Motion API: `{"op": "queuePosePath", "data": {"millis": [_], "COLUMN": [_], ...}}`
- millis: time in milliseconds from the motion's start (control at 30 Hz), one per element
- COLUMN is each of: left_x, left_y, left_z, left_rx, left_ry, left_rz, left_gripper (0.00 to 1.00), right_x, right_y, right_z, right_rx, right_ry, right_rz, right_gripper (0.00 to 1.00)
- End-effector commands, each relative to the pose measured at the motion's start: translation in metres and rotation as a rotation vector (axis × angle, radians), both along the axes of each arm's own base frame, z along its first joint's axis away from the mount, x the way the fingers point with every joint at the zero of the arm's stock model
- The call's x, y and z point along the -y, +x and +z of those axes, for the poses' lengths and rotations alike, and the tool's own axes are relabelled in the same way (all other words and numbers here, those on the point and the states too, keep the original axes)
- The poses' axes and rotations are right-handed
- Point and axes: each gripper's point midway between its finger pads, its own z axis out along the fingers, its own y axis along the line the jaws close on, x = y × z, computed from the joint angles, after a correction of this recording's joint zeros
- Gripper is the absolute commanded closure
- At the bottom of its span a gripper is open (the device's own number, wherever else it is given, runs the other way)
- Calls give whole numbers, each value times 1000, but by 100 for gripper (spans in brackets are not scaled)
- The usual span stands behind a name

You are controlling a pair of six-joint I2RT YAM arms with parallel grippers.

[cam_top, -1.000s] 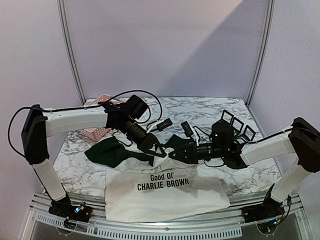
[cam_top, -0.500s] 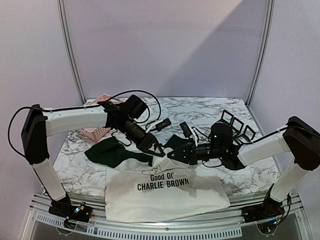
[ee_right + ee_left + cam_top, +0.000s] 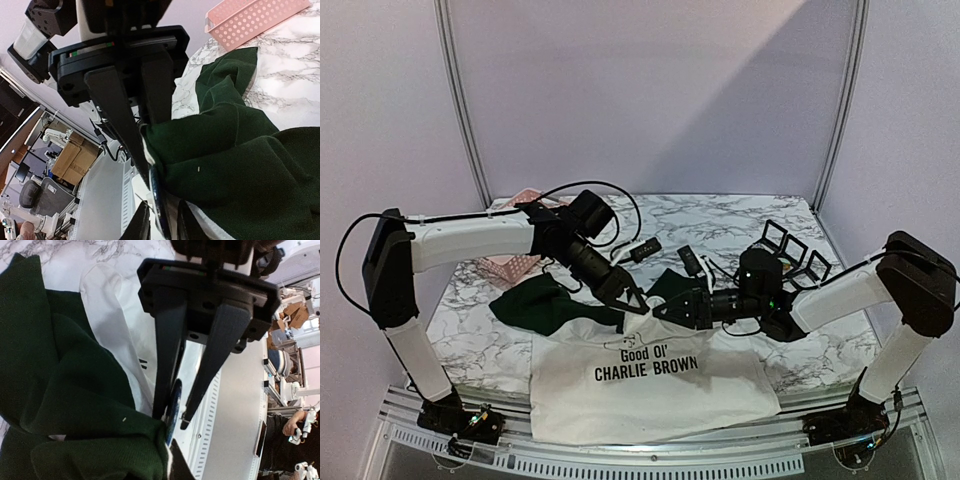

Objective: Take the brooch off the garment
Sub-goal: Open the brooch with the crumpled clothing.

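Garment [image 3: 650,395] reading "Good Ol' CHARLIE BROWN": left tool [image 3: 171,421] pinches brooch [image 3: 174,401], right tool [image 3: 161,226] unclear

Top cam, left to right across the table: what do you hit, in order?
left arm → pink basket → chest print → black wire rack → right arm

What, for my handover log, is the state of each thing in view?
brooch, edge-on against the bunched fabric, not yet free
garment, lying print up, its top end bunched and lifted
left tool, shut on the brooch
right tool, slightly open at a fold of the garment beside the brooch
pink basket, standing open side up, contents hidden
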Motion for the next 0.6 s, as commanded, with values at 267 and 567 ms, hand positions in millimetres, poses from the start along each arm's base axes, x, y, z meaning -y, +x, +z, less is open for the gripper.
{"op": "queuePosePath", "data": {"millis": [267, 567], "left_x": [-1, 0], "left_y": [29, 28], "left_z": [-1, 4], "left_rx": [15, 16], "left_ry": [8, -9], "left_rz": [88, 84], "left_gripper": [100, 100], "right_x": [13, 25], "right_y": [8, 15], "right_z": [12, 11], "right_rx": [74, 82], "right_ry": [-60, -67], "right_rz": [-102, -166], "right_gripper": [58, 63]}}
